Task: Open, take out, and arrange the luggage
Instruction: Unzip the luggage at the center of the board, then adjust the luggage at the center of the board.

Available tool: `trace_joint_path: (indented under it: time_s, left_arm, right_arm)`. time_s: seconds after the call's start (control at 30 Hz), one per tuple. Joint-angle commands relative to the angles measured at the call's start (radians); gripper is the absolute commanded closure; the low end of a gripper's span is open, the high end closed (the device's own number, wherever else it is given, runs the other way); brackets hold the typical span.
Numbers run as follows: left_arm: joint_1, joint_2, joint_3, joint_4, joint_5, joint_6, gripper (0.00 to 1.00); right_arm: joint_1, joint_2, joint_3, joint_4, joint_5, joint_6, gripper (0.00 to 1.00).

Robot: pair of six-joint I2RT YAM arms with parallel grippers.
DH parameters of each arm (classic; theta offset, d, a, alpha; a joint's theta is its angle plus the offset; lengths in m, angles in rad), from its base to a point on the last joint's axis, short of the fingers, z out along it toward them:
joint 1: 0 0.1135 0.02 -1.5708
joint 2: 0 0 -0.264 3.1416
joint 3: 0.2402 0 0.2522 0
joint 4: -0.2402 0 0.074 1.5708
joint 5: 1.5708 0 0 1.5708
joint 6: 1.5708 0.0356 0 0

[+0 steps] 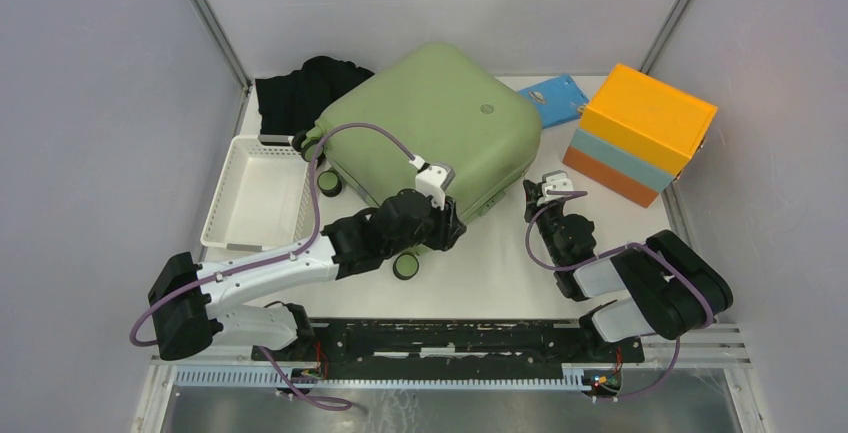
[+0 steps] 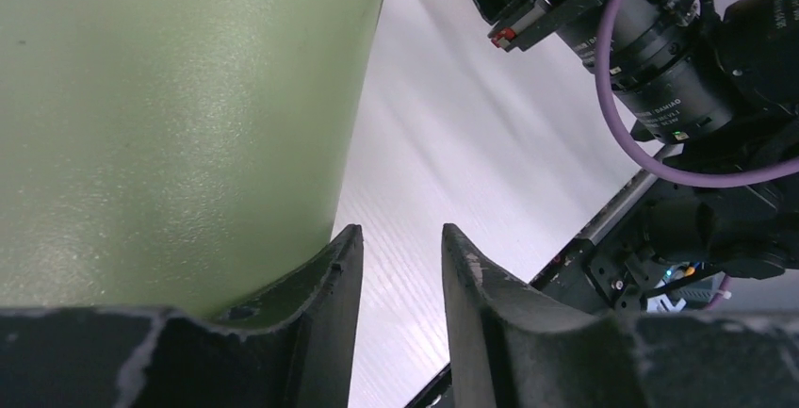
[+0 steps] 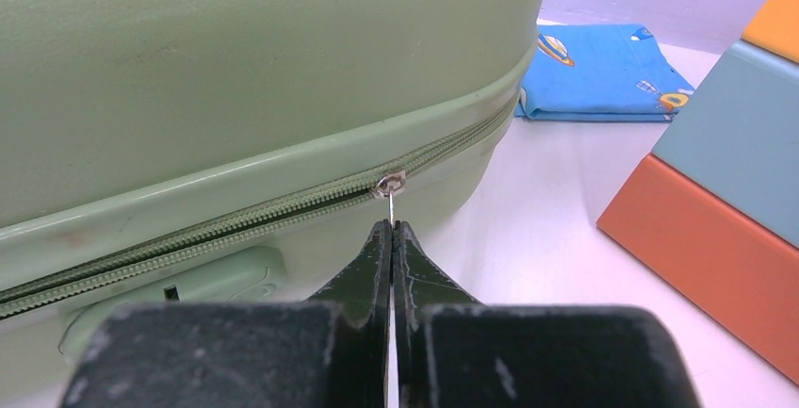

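The luggage (image 1: 440, 113), a closed sage-green hard-shell suitcase, lies flat in the middle of the table with its black wheels toward the left arm. My left gripper (image 1: 455, 228) sits at its near edge. In the left wrist view the left gripper (image 2: 400, 231) is open, with only bare table between the fingers and one finger beside the green shell (image 2: 170, 116). My right gripper (image 1: 530, 191) is at the suitcase's right side. In the right wrist view it (image 3: 391, 224) is shut on the thin metal zipper pull (image 3: 389, 185) on the partly open zip line of the luggage (image 3: 236, 69).
A white perforated basket (image 1: 255, 193) stands left of the suitcase, with black cloth (image 1: 300, 88) behind it. A folded blue cloth (image 1: 553, 98) and an orange and light-blue box (image 1: 645, 133) sit at the back right. The box (image 3: 725, 191) is close to my right gripper.
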Motion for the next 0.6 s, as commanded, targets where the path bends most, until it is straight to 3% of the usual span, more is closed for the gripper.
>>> trace_joint_path:
  time_s: [0.0, 0.23, 0.57]
  left_arm:
    - [0.000, -0.021, -0.009, -0.021, -0.147, 0.055, 0.59]
    - [0.018, -0.014, -0.015, -0.050, -0.248, 0.063, 0.64]
    - [0.123, -0.066, -0.046, -0.055, -0.222, 0.065, 0.65]
  right_arm:
    - [-0.010, -0.030, -0.011, 0.020, -0.008, -0.009, 1.00]
    - [-0.009, -0.032, -0.007, 0.012, -0.028, -0.008, 1.00]
    - [-0.008, -0.042, 0.000, -0.004, -0.061, -0.004, 0.99]
